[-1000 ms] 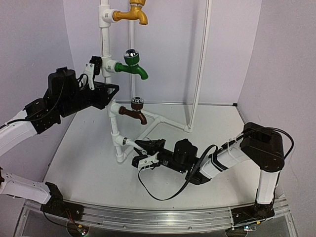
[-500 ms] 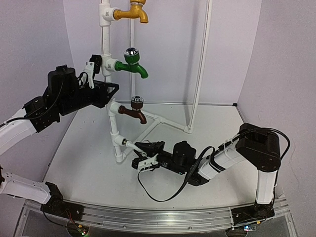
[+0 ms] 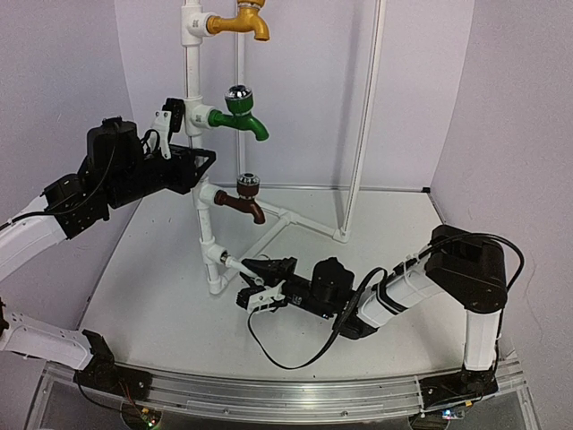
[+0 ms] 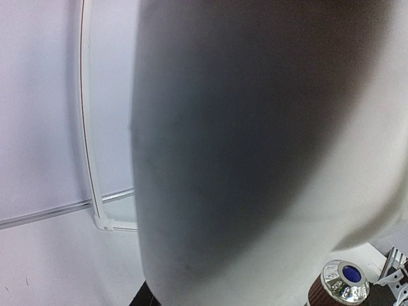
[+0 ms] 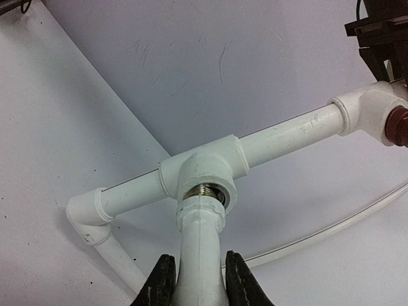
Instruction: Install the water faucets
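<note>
White faucet (image 5: 201,233) at T-fitting (image 5: 203,171) rim, R end effector (image 5: 199,261) clamped on it, L end effector (image 3: 192,163) state unclear

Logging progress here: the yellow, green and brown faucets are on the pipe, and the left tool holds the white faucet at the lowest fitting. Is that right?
Not quite. It is the right tool that holds the white faucet at the lowest fitting, as the right wrist view shows. The yellow faucet, green faucet and brown faucet are on the pipe.

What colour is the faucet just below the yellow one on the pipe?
That faucet is green; the top external view shows it best.
</note>
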